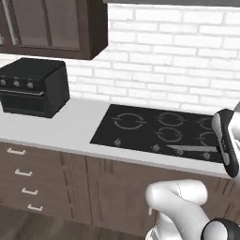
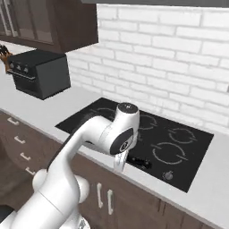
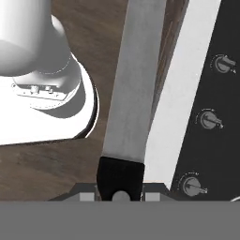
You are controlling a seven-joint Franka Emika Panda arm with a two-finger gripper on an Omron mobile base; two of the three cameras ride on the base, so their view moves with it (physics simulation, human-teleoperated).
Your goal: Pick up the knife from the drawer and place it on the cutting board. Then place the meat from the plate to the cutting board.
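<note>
The claw (image 3: 120, 195) is closing narrowly on the knife (image 3: 135, 89) and is holding it by the black handle (image 3: 120, 174), which is sitting between the two fingers at the bottom of the hand view. The grey blade is running straight away from the claw, and in this view it is crossing over the brown wooden floor (image 3: 70, 159) and the dark cabinet front. Just to the right of the blade, the white edge of the counter (image 3: 185, 93) is lying along it, and further right of the claw three round knobs (image 3: 209, 120) of the black cooktop (image 3: 229, 108) are showing in a row. In the left base view the knife (image 1: 197, 149) is pointing out from the claw as a thin grey wedge, and it is hanging over the front part of the cooktop (image 1: 140, 124), near its knobs. In the right base view the blade (image 2: 120, 163) is hidden behind the hand and arm, and only the black handle is showing, over the cooktop's near edge. Far from the claw, at the other end of the counter, a black oven (image 1: 33, 86) is standing under a dark wall cabinet (image 1: 56, 26). A white brick wall (image 1: 178, 56) is rising behind the cooktop, beyond the claw, and drawers with pale handles (image 1: 23, 173) are sitting under the counter.
</note>
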